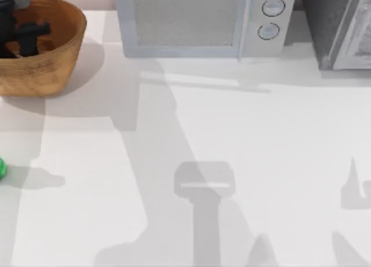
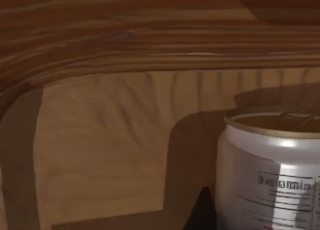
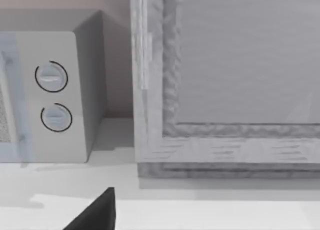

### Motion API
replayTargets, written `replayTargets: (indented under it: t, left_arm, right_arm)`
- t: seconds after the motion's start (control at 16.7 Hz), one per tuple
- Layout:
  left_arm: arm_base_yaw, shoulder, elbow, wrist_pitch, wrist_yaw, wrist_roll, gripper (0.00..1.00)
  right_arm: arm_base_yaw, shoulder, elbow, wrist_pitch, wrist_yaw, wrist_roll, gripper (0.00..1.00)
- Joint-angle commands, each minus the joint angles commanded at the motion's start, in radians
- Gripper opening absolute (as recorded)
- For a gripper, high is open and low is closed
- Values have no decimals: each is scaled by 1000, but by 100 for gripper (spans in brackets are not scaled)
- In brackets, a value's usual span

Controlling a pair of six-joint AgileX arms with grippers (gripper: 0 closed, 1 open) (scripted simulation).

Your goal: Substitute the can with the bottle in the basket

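Green bottle (image 1: 2,169) of slim plastic shows as a small part at the left edge of the white table (image 1: 243,163), near the front, well apart from the basket. Farther back, in the table's far left corner, stands the large round orange-brown wicker basket (image 1: 58,58). The dark left gripper (image 1: 26,35) is down inside the basket; whether its fingers are wide or narrow cannot be told. In the left wrist view the small can (image 2: 270,175), silver-white with a printed label and a dull gold top, stands upright on the basket floor close to the camera, with the basket's ribbed inner wall (image 2: 110,140) behind it. A dark finger tip (image 2: 202,212) is just beside the can; contact cannot be told. At the back of the table stands a grey microwave oven (image 1: 200,21) with two round knobs (image 1: 272,7), and right of it a grey box-like cabinet (image 1: 339,26). In the right wrist view a dark tip (image 3: 97,212) of the right gripper is seen above the table, facing the microwave and the cabinet; its finger state cannot be told.
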Motion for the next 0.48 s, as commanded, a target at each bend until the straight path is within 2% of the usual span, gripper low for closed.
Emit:
replayTargets:
  t: [0.3,0.48]
  left_arm:
    - [-7,-73,-46,-4,2,-4,0]
    - [-10,-148,-131,25,-7,-11,0]
  right_arm:
    - [0,0,0,0,0,0,100]
    - [0,0,0,0,0,0,100]
